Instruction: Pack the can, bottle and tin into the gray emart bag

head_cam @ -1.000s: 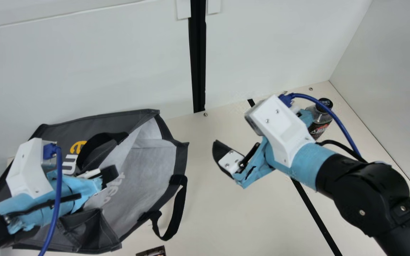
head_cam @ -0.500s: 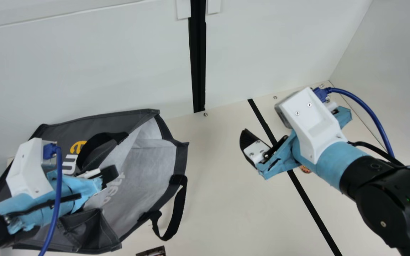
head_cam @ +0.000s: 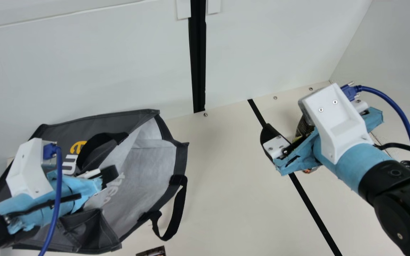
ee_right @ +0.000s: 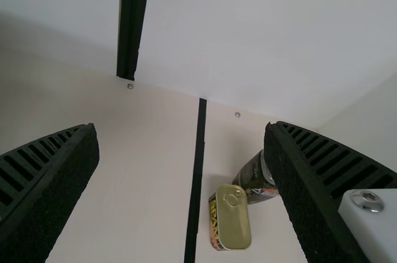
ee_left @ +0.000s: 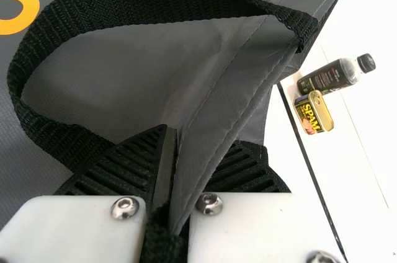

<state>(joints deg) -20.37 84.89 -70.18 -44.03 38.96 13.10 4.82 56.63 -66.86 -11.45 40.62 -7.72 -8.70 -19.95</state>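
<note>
Tin [ee_right: 233,222] and bottle [ee_left: 329,77], one each, sit near the right tool [head_cam: 274,142], jaws apart; left tool [head_cam: 109,174] clamps one bag's [head_cam: 98,122] edge.

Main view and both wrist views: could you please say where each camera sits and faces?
Main view: neck, facing down over gray bag; left arm, right arm visible.
Left wrist view: left wrist, facing past gray bag; left end effector visible.
Right wrist view: right wrist, facing the wall; right end effector visible.
Both wrist views share the bottle and tin.
</note>
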